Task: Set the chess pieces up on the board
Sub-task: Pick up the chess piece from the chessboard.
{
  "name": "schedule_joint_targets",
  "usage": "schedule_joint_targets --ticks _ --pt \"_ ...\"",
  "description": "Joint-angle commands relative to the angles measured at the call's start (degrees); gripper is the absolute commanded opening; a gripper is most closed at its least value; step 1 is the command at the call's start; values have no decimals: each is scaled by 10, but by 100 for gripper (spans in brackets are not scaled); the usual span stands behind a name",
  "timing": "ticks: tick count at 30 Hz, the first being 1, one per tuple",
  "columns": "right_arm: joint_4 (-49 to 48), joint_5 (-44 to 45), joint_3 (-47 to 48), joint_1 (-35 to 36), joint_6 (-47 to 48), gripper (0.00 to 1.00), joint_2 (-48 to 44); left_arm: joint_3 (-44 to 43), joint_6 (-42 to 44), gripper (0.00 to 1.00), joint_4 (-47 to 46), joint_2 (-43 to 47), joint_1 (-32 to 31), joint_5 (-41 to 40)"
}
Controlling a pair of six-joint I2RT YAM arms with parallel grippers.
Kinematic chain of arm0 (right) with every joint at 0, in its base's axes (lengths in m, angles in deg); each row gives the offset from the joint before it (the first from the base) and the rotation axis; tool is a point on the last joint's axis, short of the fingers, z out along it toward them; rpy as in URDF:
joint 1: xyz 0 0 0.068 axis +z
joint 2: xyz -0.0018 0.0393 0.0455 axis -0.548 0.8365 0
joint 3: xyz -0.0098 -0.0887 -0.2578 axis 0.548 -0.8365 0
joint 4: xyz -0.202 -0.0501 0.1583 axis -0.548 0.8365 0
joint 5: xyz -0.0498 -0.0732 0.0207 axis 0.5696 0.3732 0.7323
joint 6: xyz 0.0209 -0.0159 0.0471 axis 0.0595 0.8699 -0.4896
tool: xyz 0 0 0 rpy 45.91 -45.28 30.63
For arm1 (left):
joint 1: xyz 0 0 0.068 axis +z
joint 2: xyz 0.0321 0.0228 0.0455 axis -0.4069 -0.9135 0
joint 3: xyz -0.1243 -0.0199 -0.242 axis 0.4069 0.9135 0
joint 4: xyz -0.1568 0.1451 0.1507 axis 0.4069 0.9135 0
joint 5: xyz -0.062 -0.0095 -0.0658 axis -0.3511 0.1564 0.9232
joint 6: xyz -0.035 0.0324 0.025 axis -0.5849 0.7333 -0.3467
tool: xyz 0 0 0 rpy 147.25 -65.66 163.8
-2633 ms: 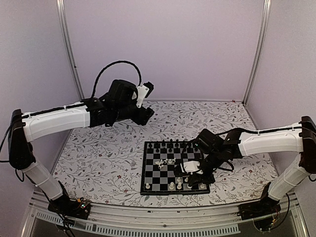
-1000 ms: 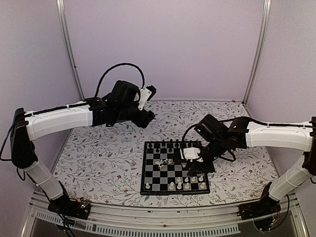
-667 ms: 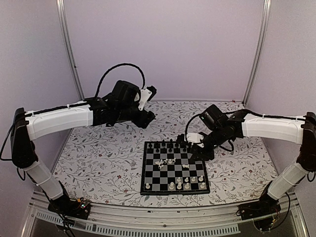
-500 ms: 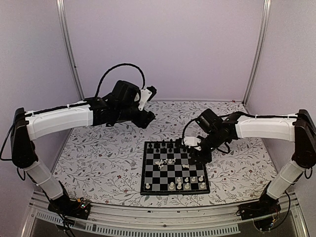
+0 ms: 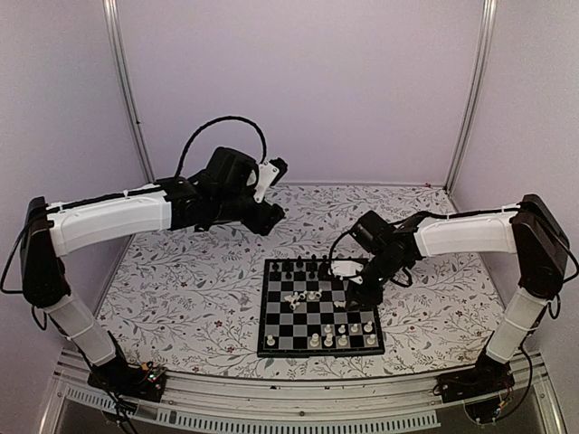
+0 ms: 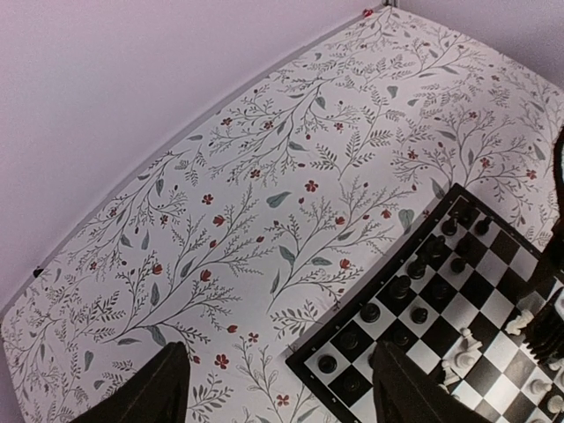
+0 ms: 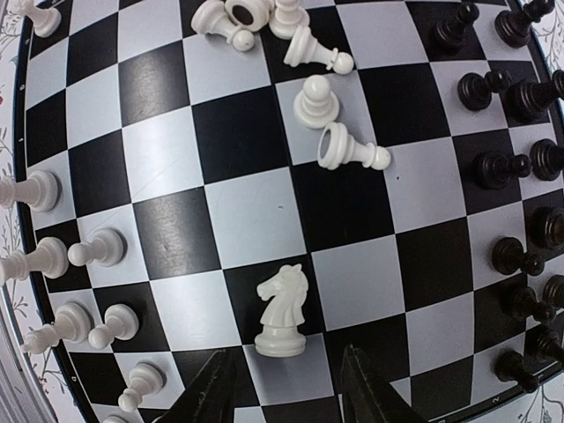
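A: What's there, biggest first?
B: The worktop (image 5: 181,289) carries the board (image 5: 291,327) near its front middle. The left claw (image 6: 282,352) hangs wide and empty over the flowered worktop beyond the board's far left corner, well apart from every piece

A: And the right claw?
B: The right claw (image 7: 288,366) is low over the board, fingers apart with nothing between them. A white knight (image 7: 281,308) lies on its side just ahead of the gap; whether a finger touches its base, I can't tell

A: The other men?
B: Blacks (image 7: 507,163) crowd the far edge, most of them upright. Whites (image 7: 35,189) line the near edge. Fallen whites (image 7: 345,148) lie on their sides around the board's middle, a few touching

A: How will they handle?
B: I judge them very light, hard and smooth, so they'd tip or skid at a nudge, and the lying ones may roll. Take a standing man across its narrow waist above the base, coming straight down. Take a lying one across the stem, not the round head
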Motion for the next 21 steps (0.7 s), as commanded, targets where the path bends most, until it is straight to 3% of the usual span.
schedule_joint_targets --ticks 1,15,21 --pt "-5 -9 7 2 -7 44 14 -16 6 73 6 -12 0 4" --pt "-5 -15 19 4 -12 40 41 -20 9 73 12 -19 -3 2" --pt "-2 -16 22 6 -12 29 47 -21 8 73 14 -20 -3 2"
